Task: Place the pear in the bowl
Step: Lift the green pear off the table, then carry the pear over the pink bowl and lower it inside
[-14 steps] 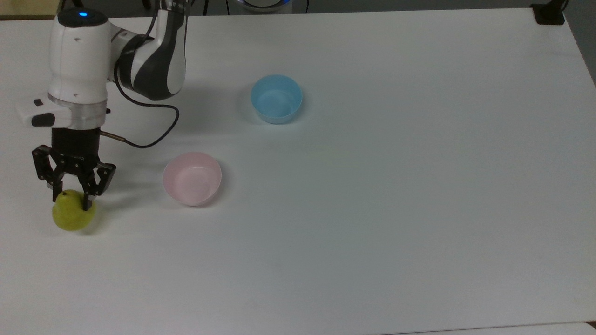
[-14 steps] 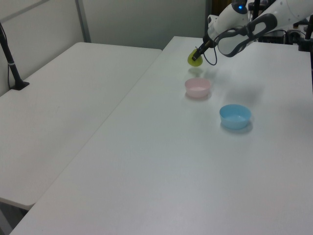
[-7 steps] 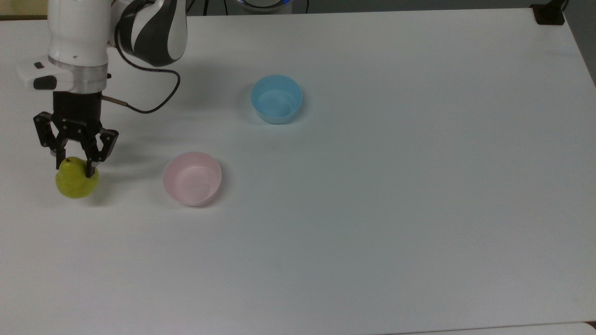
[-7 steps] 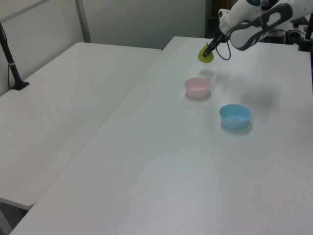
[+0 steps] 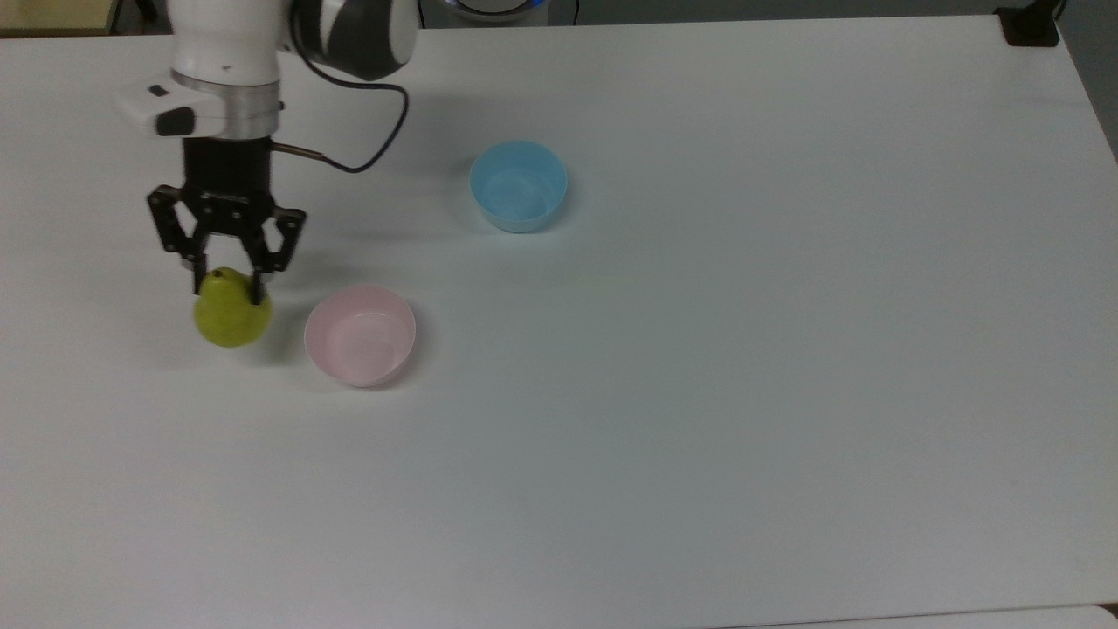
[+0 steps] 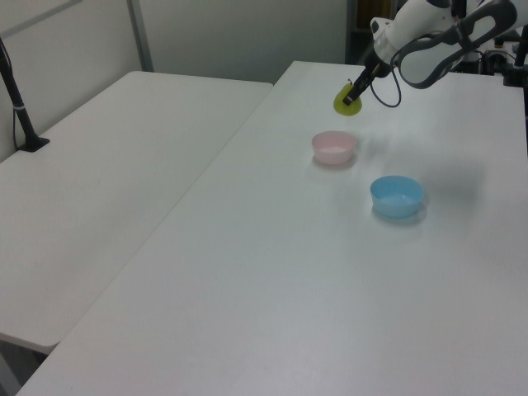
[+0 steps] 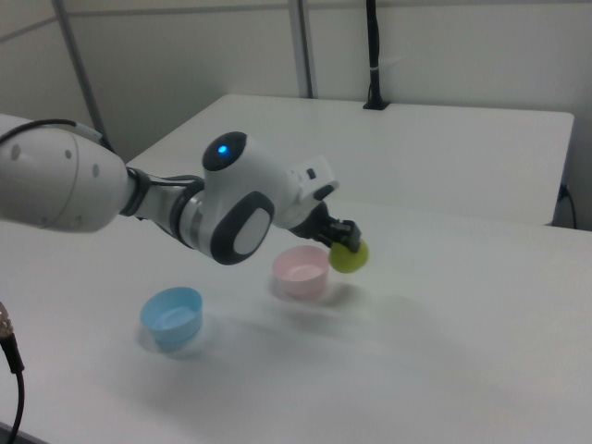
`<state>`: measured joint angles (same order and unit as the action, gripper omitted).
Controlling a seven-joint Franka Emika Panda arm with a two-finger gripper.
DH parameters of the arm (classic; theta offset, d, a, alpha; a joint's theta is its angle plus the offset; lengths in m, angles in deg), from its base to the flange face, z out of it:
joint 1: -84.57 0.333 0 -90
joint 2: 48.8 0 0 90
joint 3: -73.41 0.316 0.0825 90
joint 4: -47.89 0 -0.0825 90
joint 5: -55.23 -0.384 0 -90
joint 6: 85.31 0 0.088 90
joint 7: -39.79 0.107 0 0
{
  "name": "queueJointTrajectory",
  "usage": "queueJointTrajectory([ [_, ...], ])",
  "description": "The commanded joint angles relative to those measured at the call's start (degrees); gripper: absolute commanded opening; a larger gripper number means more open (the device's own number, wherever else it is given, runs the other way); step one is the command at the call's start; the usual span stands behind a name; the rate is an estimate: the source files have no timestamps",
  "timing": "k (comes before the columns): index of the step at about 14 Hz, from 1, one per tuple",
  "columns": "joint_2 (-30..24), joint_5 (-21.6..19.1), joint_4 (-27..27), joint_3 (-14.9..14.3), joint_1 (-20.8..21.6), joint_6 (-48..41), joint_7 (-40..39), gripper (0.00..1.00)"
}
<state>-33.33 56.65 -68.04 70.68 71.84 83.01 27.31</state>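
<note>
in the top view the near stretch of the tabletop [image 5: 699,480] is bare. further in, toward the top view's left, sits the pink bowl [image 5: 360,335], upright with its mouth open and nothing inside.

just beside it on the top view's left hangs the pear [image 5: 231,314], grasped by the gripper [image 5: 227,288]; the two fingers are clenched on its narrow upper part, close to the stem spot, and the wide belly hangs free below. the left view shows the fruit lifted off the surface, and the right view puts it beside the bowl's rim, not yet over the opening. so the task looks partway done: the carry is under way, the drop is not.

further back stands the blue bowl [image 5: 518,185], well apart from both, and behind that the arm [image 5: 227,52] with its looping cable [image 5: 367,148].

the risks, as i judge them: the hold is high on a tapering, smooth fruit, so a quick sideways move could let it swing or slide out short of the bowl. if the pear travels too low it may knock the light bowl's rim and shove or tip it. letting go off-centre could bounce the fruit off the edge and send it rolling.
</note>
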Motion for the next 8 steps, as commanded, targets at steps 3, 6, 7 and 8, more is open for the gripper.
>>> queueJointTrajectory([
  [3, -2.64, -1.07, -3.33, -0.43, 6.65, 0.17, 6.57, 0.42],
  [6, -2.28, -1.07, -3.42, -0.43, 8.5, 0.17, 7.82, 0.42],
  [7, -2.11, -1.16, -3.42, -0.43, 8.51, 0.17, 7.82, 0.42],
  [8, -1.93, -1.16, -3.42, -0.43, 8.51, 0.09, 7.82, 0.42],
])
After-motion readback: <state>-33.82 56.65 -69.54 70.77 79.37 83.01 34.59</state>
